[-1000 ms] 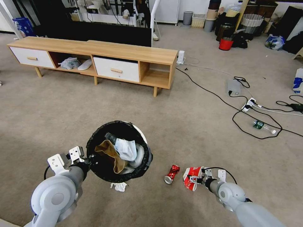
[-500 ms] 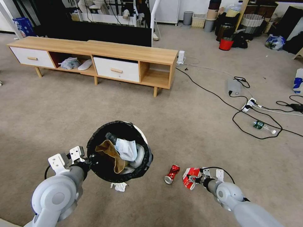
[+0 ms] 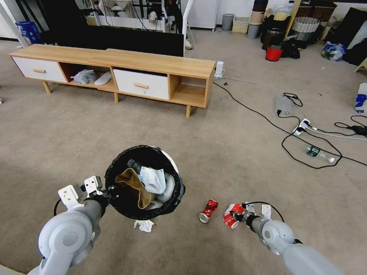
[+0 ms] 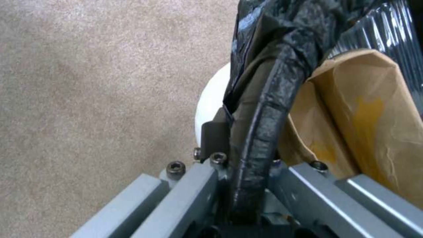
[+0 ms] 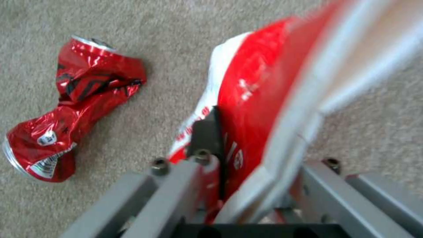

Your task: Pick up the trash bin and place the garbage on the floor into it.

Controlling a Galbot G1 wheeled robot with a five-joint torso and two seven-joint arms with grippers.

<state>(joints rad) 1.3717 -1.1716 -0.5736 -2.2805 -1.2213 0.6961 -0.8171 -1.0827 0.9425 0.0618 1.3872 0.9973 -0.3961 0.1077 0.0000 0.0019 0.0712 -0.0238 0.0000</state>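
Note:
The trash bin [image 3: 174, 198], white with a black bag over its rim, hangs low in front of me with my left gripper [image 3: 110, 193] shut on the left side of the rim. In the left wrist view the black rim [image 4: 264, 132] runs between the fingers of the left gripper [image 4: 247, 162]. A brown paper bag [image 3: 132, 185] and a face mask [image 3: 153, 179] lie inside. My right gripper [image 3: 237, 217] is shut on the red-white wrapper [image 3: 230, 215], [image 5: 255, 99], just above the carpet. Beside it lies the crushed red can [image 3: 208, 211], [image 5: 75, 109]. A white tissue [image 3: 144, 226] lies under the bin, and a green-labelled bottle [image 3: 317, 152] lies far right.
A long wooden TV cabinet [image 3: 114, 72] stands across the back. Black cables [image 3: 290, 133] and a power strip [image 3: 302, 126] cross the carpet at right. A red bucket [image 3: 273, 53] and a grey bin [image 3: 227, 21] stand far back. Open carpet lies between cabinet and bin.
The wrapper in my right gripper has turned and shows narrower, with the gripper shifted slightly toward the can. The left arm and the bin have hardly moved.

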